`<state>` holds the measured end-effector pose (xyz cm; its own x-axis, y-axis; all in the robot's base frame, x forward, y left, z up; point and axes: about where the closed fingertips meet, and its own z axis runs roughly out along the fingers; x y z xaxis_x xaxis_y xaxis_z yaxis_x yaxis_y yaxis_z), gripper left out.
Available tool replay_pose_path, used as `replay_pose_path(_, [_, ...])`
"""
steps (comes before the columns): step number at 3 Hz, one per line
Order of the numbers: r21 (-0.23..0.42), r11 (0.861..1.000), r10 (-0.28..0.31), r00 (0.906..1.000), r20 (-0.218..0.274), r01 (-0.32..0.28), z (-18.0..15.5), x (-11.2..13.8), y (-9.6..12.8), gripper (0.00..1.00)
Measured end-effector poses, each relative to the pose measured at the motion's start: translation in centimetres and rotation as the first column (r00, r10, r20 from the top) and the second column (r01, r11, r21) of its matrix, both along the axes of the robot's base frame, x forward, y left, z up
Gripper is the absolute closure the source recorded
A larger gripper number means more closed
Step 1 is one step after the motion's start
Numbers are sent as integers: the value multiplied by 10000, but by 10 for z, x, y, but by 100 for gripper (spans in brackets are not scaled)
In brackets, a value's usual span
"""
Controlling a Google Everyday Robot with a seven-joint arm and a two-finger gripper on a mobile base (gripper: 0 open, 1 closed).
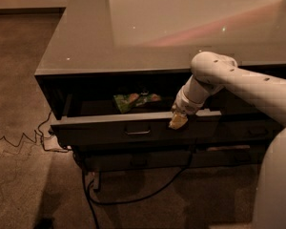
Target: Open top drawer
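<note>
The top drawer [100, 130] is a wide dark-grey drawer under the counter top, pulled partly out. Its small rectangular pull handle [137, 131] sits at the centre of the front. A green and orange packet [135, 100] lies inside it. My gripper [178, 120] hangs from the white arm [238, 82] and rests on the drawer front's top edge, right of the handle.
The glossy grey counter top [148, 27] spans the upper view. A lower drawer [138, 159] sits shut below. Black cables [133, 194] run over the carpet under the cabinet, and a thin wire [19, 140] trails left. My white base [276, 185] fills the lower right.
</note>
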<state>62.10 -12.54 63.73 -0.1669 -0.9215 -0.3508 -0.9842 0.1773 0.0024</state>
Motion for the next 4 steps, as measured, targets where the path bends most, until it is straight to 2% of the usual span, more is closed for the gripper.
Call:
replay_pose_path(1, [6, 10000, 66, 10000, 2, -66, -1, -3, 0, 12])
replay_pose_path(2, [-105, 9996, 254, 9993, -273, -257, -16, -34, -5, 0])
replay_pose_path(3, [-266, 9992, 292, 9983, -498, -305, -23, -56, -11, 0])
replay_pose_path(4, [-266, 9992, 292, 9983, -498, -305, -22, -56, -11, 0])
